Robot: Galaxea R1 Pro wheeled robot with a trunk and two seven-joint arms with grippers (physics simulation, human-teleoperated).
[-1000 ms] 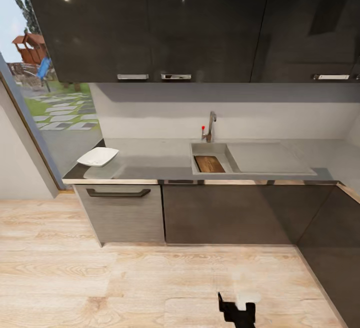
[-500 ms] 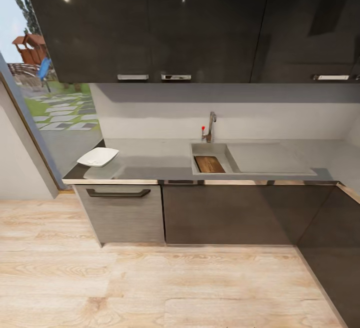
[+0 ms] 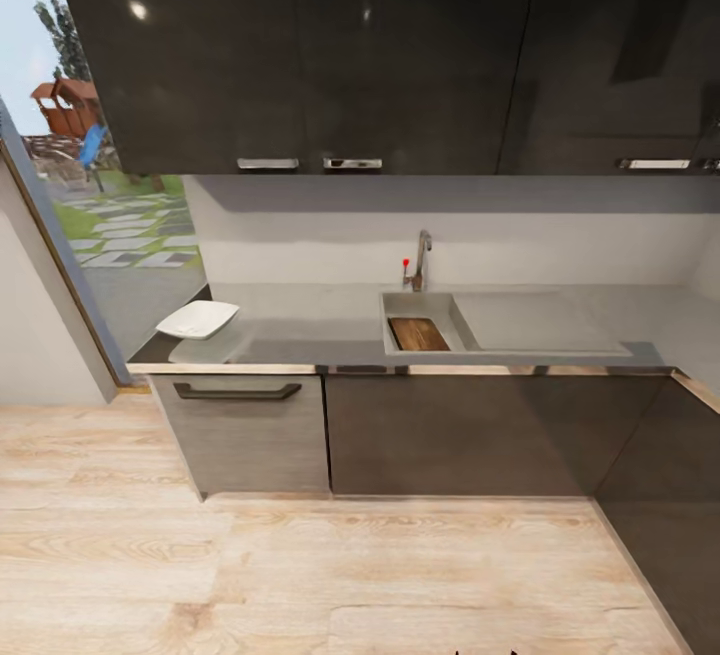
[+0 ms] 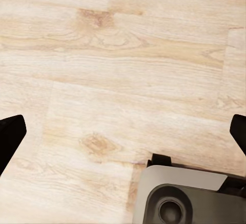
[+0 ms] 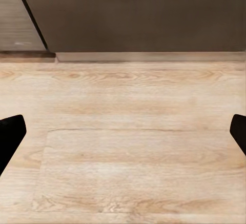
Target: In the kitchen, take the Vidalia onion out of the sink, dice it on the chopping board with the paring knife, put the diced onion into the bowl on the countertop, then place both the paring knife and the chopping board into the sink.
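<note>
Nearest me, both arms hang low over the wood floor: the left end effector and right end effector are spread wide, carrying nothing. Farther off, the bowl sits at the tabletop's left end. The chopping board lies in the sink; I can't make out the knife or onion. It looks nearly finished.

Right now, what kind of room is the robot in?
It looks like a kitchen. There is a sink with a tap set in a long grey countertop, a white bowl on it, and dark cabinets above.
</note>
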